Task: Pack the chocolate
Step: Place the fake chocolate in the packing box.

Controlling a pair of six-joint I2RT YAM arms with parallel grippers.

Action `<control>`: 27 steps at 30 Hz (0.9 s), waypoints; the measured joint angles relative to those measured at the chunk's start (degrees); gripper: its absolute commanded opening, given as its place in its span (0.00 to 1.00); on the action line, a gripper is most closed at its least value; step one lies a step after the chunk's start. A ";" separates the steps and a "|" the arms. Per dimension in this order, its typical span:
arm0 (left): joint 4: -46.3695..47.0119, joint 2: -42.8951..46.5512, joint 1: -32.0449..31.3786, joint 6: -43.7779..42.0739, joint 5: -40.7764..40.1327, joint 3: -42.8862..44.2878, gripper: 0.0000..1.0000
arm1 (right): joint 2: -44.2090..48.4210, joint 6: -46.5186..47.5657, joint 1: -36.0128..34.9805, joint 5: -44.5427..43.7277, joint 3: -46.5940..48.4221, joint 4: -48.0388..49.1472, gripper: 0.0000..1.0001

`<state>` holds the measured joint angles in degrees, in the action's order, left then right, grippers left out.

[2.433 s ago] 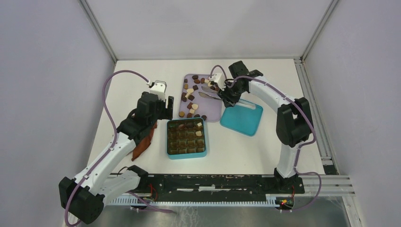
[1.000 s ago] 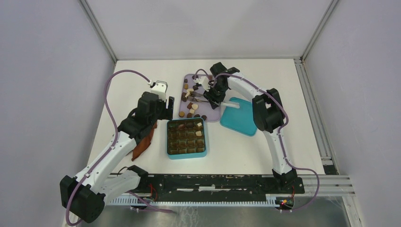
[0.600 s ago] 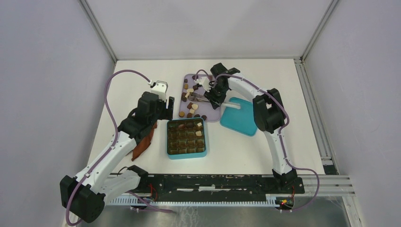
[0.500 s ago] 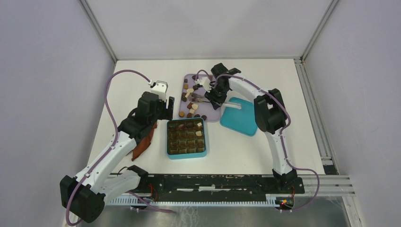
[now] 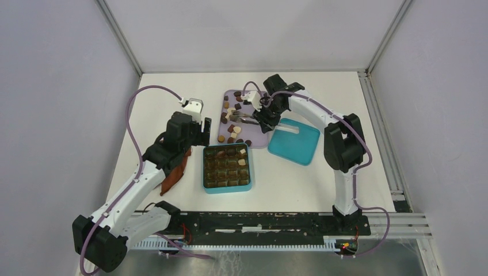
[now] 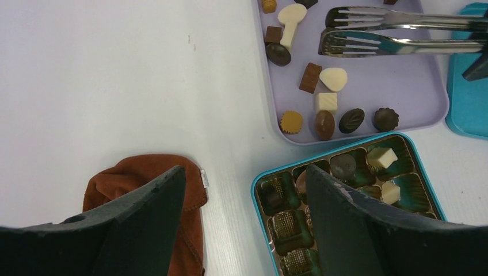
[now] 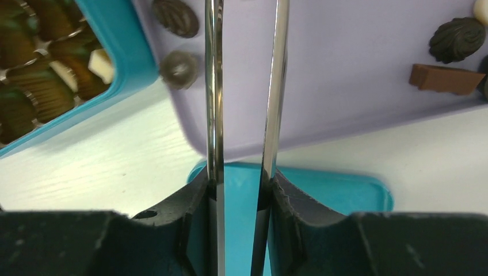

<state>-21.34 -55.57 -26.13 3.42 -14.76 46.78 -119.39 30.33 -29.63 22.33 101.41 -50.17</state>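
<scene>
Packing has barely begun. Most of the chocolate (image 6: 324, 123) lies loose on the lilac tray (image 5: 259, 138) at the middle of the desk (image 5: 167, 98), toward its far edge. The teal box (image 5: 205, 185) sits just beside the tray on its near side. In the left wrist view only a few pieces show in the box: two cream ones and a dark one, in cells near its far right corner, and a brown one partly behind the gripper finger. The other cells look bare, though dark pieces would be hard to tell from the brown insert.

The right gripper (image 7: 241, 195) is clamped on the handle of metal tongs (image 6: 368, 34). Their blades stand slightly apart over the tray, with nothing seen between the tips. The left gripper (image 6: 244, 172) hangs wide open and empty above the cloth (image 6: 115, 184) and the box's far left corner. The lid (image 5: 293, 142) lies right of the tray, so closing the box also remains.
</scene>
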 measured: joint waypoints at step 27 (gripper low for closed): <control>-0.02 0.46 0.09 -0.02 -0.20 -0.26 0.81 | 31.01 11.72 -4.52 13.25 -37.22 5.70 0.17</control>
<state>-21.37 -55.11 -26.04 3.40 -14.96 46.52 -88.38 42.04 -34.15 35.57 64.18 -44.47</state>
